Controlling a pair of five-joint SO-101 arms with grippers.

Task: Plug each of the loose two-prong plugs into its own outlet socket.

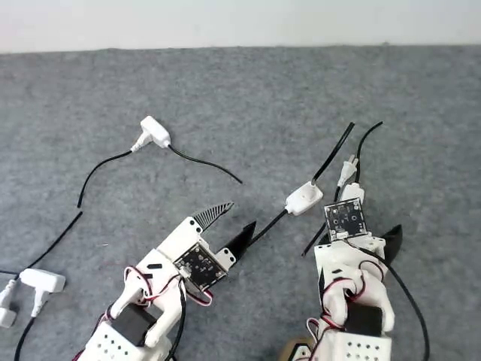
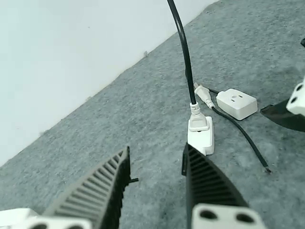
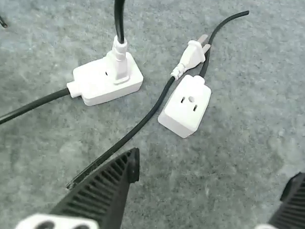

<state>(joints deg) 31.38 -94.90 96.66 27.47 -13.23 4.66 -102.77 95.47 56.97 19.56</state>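
Left gripper (image 2: 156, 152) sits high over the grey tabletop (image 1: 248, 98). Its fingers are open w/ nothing btw them, tips aimed at the mated socket (image 2: 200, 139) just ahead. That socket has a white plug w/ black cord pushed into it.

Right gripper (image 3: 214, 167) hangs over the empty socket (image 3: 186, 105), fingers spread wide, holding nothing. Loose plug (image 3: 193, 55) lies flat just beside the empty socket's far end, prongs pointing away, not inserted. A black cord runs along that socket's side. Mated socket & empty socket lie near each other, not touching.

In high view, far socket (image 1: 155, 132) lies toward the upper left, well apart from both arms, w/ a white plug at its end; looks joined, can't be sure. At the left edge, edge socket (image 1: 43, 280) lies w/ an edge plug (image 1: 37, 302) just beside it; can't tell if they're joined.
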